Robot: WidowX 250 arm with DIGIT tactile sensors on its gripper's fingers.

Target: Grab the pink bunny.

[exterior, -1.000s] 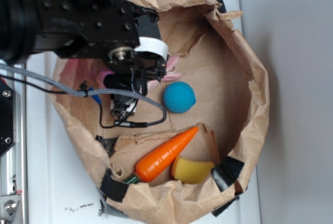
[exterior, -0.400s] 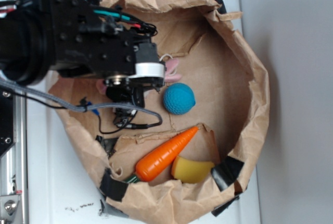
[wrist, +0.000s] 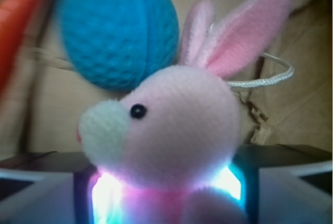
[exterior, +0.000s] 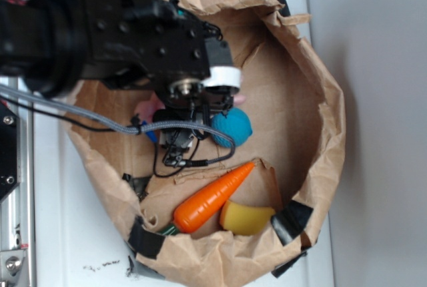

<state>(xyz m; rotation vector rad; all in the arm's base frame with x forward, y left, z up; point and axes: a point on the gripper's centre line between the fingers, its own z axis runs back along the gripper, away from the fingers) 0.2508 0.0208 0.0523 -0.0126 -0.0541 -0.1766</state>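
Wrist view, nearest plane: the pink bunny (wrist: 177, 135) is filling the lower centre of the frame, its body sitting between the two dark inner faces of the jaws, which are pressing against it on either side; the gripper (wrist: 166, 193) is therefore clamping on the plush. A bright bluish-white glow is lighting the bunny's underside where it is meeting the jaws. The head is facing left, with the white snout and one dark eye showing, and the two pink-lined ears are rising up and to the right. A thin white loop (wrist: 263, 75) is curving out just behind the ears.

Just beyond the head, the blue ball (wrist: 117, 28) is standing to the upper left, close to the bunny; contact cannot be judged. At the far left edge, a blurred part of the orange carrot (wrist: 21, 36) is entering the frame. Brown paper is forming the background.

Exterior view: the black arm is reaching into the paper bag (exterior: 320, 100), which is lying open on the white counter (exterior: 67, 247). The gripper (exterior: 193, 110) is hiding most of the bunny (exterior: 148, 108); only pink fragments are showing beside it. The ball (exterior: 233, 127) is lying just right of the gripper. The carrot (exterior: 210, 197) and a yellow object (exterior: 245, 217) are lying lower in the bag, well apart from the gripper.
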